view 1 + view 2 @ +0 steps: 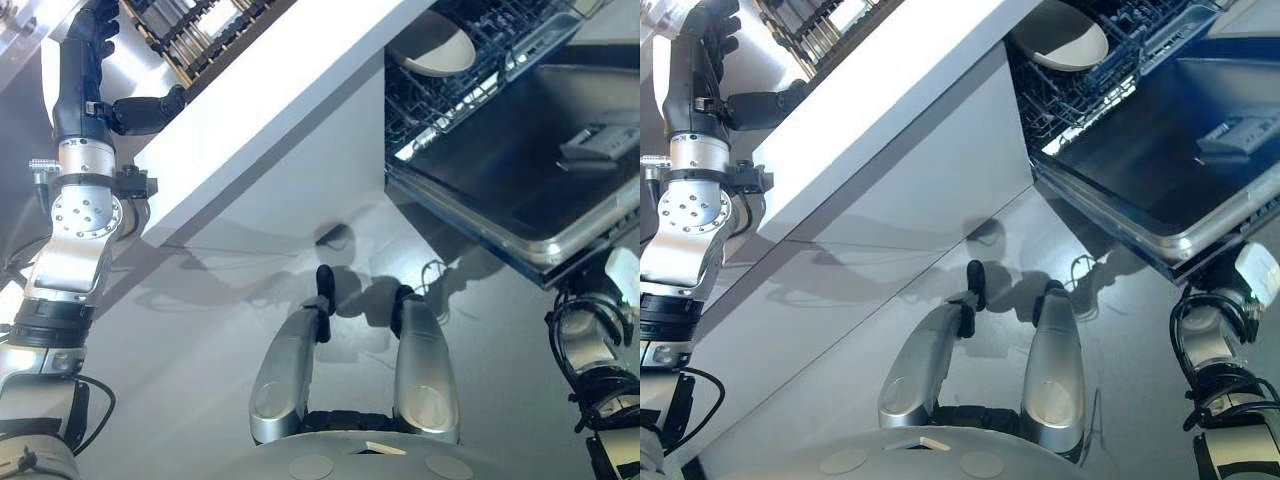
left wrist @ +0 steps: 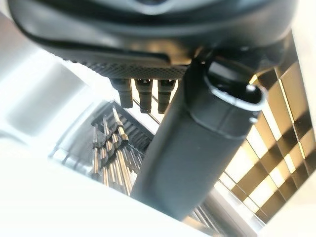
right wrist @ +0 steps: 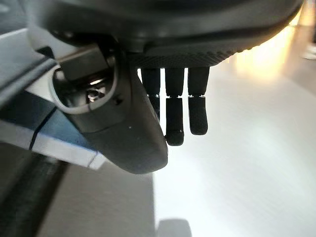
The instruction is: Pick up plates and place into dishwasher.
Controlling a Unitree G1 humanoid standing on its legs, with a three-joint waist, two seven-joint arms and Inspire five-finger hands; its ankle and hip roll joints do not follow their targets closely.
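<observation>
A pale round plate (image 1: 435,45) lies in the blue wire rack (image 1: 415,100) of the open dishwasher at the upper right. My left hand (image 1: 88,45) is raised at the far left beside the white counter (image 1: 290,110), close to a dish rack (image 1: 200,35) of dark and gold bars. Its thumb (image 2: 197,148) sticks out toward that rack and the fingers (image 2: 143,94) are relaxed, holding nothing. My right hand (image 3: 173,108) hangs low at the right with straight fingers and an empty palm. Its white back cover (image 1: 1255,270) peeks out under the edge of the dishwasher door.
The steel dishwasher door (image 1: 520,150) is folded down and juts out over my right wrist. The counter's white side panel (image 1: 930,170) stands between the two arms. Grey floor (image 1: 200,340) spreads below.
</observation>
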